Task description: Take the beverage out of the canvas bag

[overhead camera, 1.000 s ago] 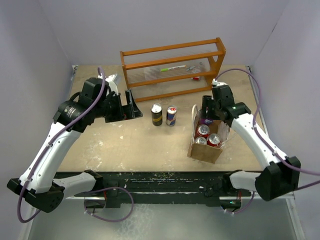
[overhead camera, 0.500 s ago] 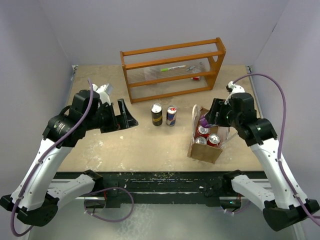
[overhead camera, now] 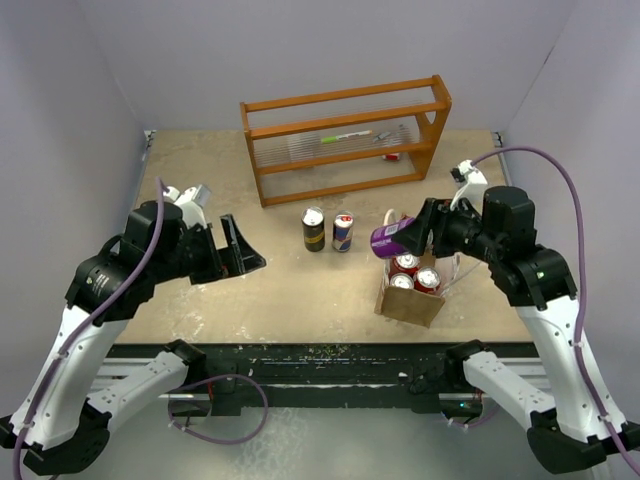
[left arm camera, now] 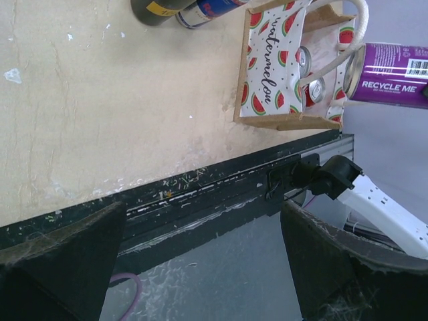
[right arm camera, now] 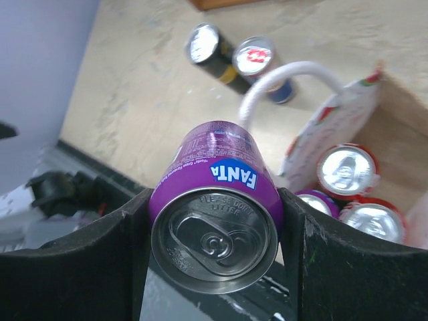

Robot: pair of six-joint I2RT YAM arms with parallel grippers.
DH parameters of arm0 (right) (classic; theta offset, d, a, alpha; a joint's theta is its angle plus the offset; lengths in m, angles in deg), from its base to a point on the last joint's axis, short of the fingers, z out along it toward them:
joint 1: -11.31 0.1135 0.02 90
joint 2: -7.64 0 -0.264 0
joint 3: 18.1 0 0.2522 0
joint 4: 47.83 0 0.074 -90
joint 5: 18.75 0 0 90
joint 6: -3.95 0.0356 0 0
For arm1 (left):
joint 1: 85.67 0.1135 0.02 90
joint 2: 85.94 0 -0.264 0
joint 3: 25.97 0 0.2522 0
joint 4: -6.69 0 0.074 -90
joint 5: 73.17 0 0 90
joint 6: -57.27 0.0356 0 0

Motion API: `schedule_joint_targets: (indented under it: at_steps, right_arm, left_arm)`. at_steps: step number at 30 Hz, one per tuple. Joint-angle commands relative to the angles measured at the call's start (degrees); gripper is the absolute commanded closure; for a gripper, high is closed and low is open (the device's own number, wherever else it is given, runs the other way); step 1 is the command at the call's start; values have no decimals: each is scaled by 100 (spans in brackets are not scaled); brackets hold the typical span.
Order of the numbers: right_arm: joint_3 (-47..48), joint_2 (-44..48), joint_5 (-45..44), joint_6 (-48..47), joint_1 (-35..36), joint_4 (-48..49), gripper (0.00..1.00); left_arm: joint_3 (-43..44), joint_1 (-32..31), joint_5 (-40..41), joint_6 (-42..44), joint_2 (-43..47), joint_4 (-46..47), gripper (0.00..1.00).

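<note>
While your right gripper (overhead camera: pixel 408 236) clamps the purple Fanta can (overhead camera: pixel 387 239) sideways just above the tan canvas bag (overhead camera: pixel 408 303), its white loop handle (right arm camera: pixel 294 65) arches close by. At the bag's ten o'clock a black can (overhead camera: pixel 313 230) and a blue can (overhead camera: pixel 343 233) stand on the scuffed beige tabletop (overhead camera: pixel 250 295). Your left gripper (overhead camera: pixel 243 256) gapes empty, and pale walls (overhead camera: pixel 150 60) surround everything.

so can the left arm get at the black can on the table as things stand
Probably yes: the left hand is open and empty, and only bare table lies between it and the black can, which stands upright.
</note>
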Motion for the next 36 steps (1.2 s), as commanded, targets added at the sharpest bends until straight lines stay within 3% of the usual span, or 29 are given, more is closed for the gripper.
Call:
schedule_joint_targets:
  at_steps: [1, 7, 12, 21, 25, 36]
  right_arm:
    - [-30, 33, 1547, 69, 32, 961, 100]
    - [-126, -185, 1440, 242, 693, 1251, 100]
    - [-115, -816, 328, 499, 2198, 1540, 100]
    - [605, -2645, -1492, 532, 3437, 1532, 100]
    - [1099, -3471, -2287, 456, 3672, 1189, 100]
    - [1916, -5025, -3034, 453, 3735, 992, 100]
  left_arm:
    - [1, 26, -22, -13, 104, -83, 1]
    - [32, 26, -4, 75, 67, -115, 1]
    - [52, 26, 14, 119, -46, -51, 1]
    - [322, 26, 208, 313, -322, -96, 1]
    - [449, 26, 331, 396, -403, -202, 1]
    - [665, 26, 529, 547, -653, -297, 1]
